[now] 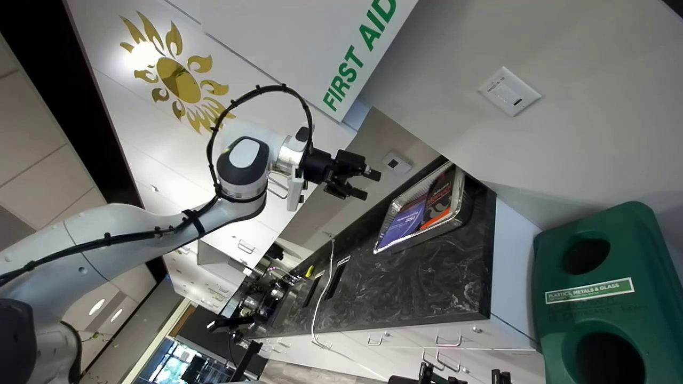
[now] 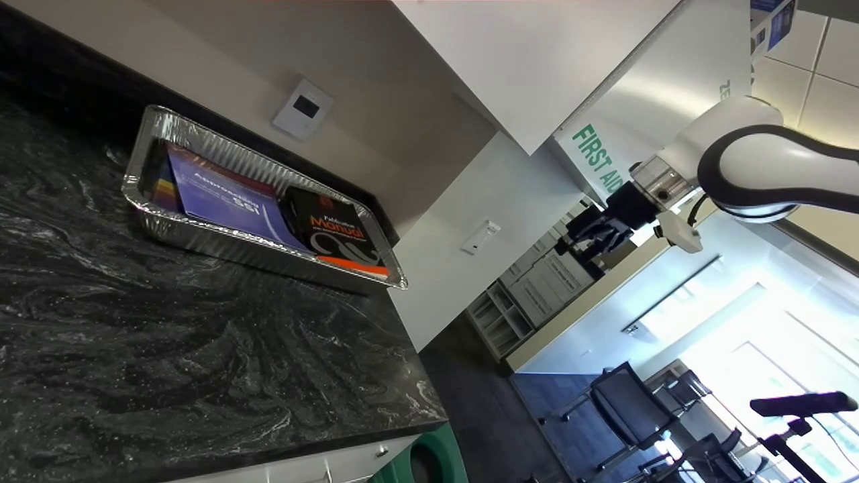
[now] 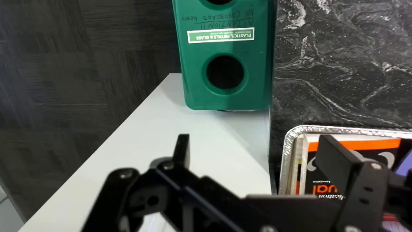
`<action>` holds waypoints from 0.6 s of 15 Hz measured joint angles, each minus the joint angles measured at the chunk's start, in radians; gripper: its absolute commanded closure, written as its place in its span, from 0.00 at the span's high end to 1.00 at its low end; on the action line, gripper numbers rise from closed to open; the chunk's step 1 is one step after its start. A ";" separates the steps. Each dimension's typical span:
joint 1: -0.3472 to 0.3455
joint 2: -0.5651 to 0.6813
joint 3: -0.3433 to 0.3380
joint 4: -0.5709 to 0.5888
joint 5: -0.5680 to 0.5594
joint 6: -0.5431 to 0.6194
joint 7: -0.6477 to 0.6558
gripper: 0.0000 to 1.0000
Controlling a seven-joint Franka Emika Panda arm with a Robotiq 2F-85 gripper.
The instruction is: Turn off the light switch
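Observation:
The light switch is a small white plate on the pale wall, right of the gripper in an exterior view. It also shows on the wall panel beyond the counter's end in an exterior view. In the wrist view a pale edge at the bottom, mostly behind the gripper, may be part of it. My gripper is in the air, apart from the switch. In an exterior view the gripper is right of the switch. The wrist view shows the gripper's fingers spread wide with nothing between them.
A foil tray with books lies on the black counter. A white thermostat is on the wall behind it. The FIRST AID cabinet hangs above. A green bin stands against the wall beside the counter.

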 measured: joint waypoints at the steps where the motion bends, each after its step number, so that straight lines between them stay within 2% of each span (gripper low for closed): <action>1: -0.008 0.004 -0.012 -0.007 0.000 0.008 -0.009 1.00; 9: -0.023 0.011 -0.029 -0.008 0.007 0.008 -0.009 1.00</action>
